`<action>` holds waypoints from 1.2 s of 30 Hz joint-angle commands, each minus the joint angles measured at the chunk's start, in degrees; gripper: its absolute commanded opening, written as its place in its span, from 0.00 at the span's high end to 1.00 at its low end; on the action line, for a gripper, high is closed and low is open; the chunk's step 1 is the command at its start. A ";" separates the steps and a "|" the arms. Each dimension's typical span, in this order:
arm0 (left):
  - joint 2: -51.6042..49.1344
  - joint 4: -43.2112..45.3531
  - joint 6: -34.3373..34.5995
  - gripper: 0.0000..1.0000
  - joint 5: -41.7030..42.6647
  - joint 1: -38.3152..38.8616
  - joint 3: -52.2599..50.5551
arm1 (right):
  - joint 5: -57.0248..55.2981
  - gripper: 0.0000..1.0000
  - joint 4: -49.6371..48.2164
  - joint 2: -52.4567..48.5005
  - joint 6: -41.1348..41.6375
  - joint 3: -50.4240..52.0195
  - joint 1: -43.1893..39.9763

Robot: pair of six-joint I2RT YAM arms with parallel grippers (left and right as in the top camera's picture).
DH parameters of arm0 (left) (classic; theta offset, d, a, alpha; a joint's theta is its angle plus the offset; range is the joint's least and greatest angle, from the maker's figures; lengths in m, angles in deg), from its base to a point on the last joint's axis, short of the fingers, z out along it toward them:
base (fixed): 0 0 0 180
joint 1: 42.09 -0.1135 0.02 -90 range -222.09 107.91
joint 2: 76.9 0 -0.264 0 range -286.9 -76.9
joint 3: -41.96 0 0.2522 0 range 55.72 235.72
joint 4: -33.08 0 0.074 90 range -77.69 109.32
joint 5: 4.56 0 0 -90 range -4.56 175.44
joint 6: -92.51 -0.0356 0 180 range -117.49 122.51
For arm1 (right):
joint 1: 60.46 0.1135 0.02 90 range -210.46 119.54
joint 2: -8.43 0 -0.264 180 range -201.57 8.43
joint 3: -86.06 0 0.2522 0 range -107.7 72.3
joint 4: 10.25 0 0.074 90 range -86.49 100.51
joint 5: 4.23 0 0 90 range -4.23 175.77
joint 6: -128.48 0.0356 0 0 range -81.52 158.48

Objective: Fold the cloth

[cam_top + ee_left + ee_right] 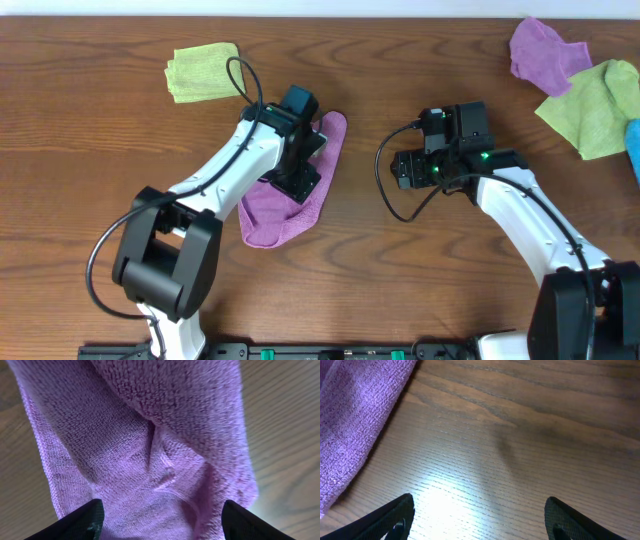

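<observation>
Spare cloths at the bench corners, purple terry cloth mid-bench under the left gripper.

On the brown wood-grain bench [400,280], a folded yellow-green cloth [205,72] lies far left. A crumpled purple rag [545,50], a light green cloth [595,105] and a blue scrap [633,145] sit far right, all well apart from the work. The long purple terry cloth [275,215] lies left of centre as a narrow, rumpled strip running diagonally, with a crease down its middle. The left gripper [160,520] stands over it, partly hiding it from overhead, fingers spread wide. The right gripper [477,515] hovers just beside the cloth's edge above bare wood, fingers also apart.
</observation>
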 commanded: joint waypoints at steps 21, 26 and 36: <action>-5.09 5.75 -2.54 0.43 -1.53 0.26 -0.28 | -0.44 0.15 -3.45 1.25 -0.70 -1.33 -0.42; -6.71 5.77 -2.32 0.46 -1.51 0.74 -0.28 | -0.44 0.15 -4.35 1.25 -0.70 -1.33 -0.42; -6.82 5.79 -1.53 0.94 -2.56 0.83 -0.28 | -0.44 0.15 -5.81 1.25 -0.68 -1.33 -0.42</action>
